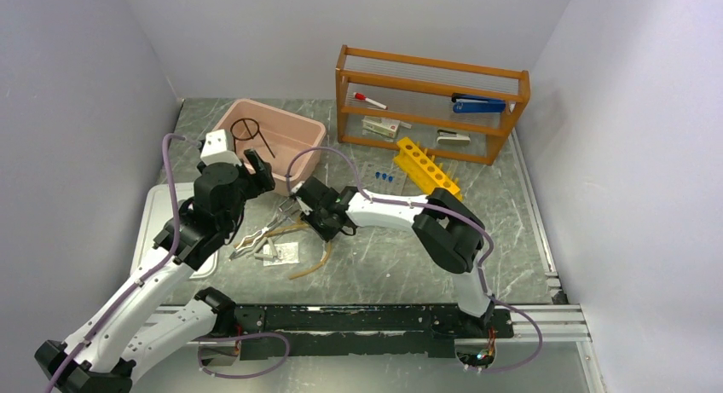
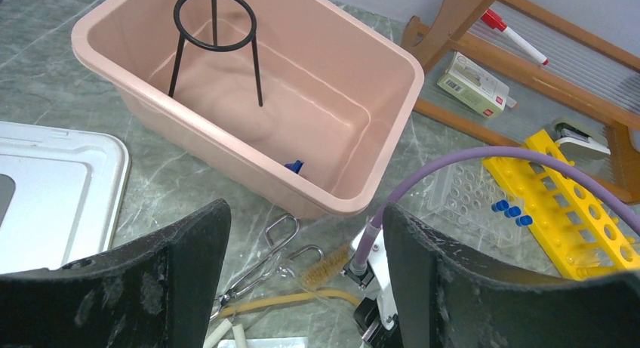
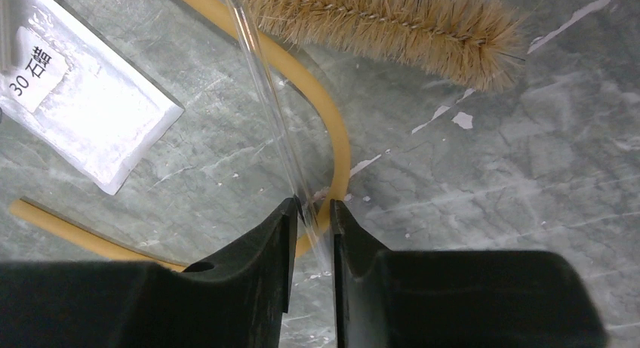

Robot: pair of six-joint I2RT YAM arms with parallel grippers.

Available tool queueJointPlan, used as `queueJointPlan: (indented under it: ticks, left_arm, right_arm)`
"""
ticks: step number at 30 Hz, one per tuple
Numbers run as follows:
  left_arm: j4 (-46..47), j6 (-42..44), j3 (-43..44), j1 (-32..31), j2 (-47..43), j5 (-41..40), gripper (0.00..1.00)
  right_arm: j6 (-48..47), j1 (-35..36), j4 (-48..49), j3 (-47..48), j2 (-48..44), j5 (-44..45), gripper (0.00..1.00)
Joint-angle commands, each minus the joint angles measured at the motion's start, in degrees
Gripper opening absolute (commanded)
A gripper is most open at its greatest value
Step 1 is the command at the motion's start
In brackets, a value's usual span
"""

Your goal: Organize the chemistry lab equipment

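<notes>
- Right gripper — jaws nearly together astride the thin glass rod; whether they pinch it cannot be told.
- The rod crosses the tan rubber tubing, near a bristle brush.
- Left gripper — jaws wide apart, empty, above the silvery tongs.
- The black ring stand stands upright in the pink bin.

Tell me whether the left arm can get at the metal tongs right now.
Probably yes. The left gripper hangs open above the tongs, whose loop handles lie uncovered; the right arm, working close beside them, may crowd the approach.
</notes>
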Motion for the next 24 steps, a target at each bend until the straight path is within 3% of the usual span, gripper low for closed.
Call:
queueJointPlan:
  ticks: [1,8,17,24]
  left_arm:
    - [2.3,0.9,1.1,-0.1,0.2,-1.0,0.78]
    - [2.2,0.7,0.8,-0.1,0.0,-1.2,0.78]
    - [1.5,-1.4,0.0,-0.1,-0.6,-1.2,0.78]
    - [-1.3,-8.6,-1.0,-0.1,-1.1,1.9,0.83]
  right_arm:
    - [-1.4,0.8,-1.9,1.2,1.0,2.7,0.18]
    - [-2.5,0.9,-0.6,-0.1,-1.7,3.2,0.05]
    - [-7.3,0.9,2.4,-4.7,-8.1,-0.2,0.03]
    - [-6.9,0.8,10.5,-10.9,-15.4,-2.3,0.00]
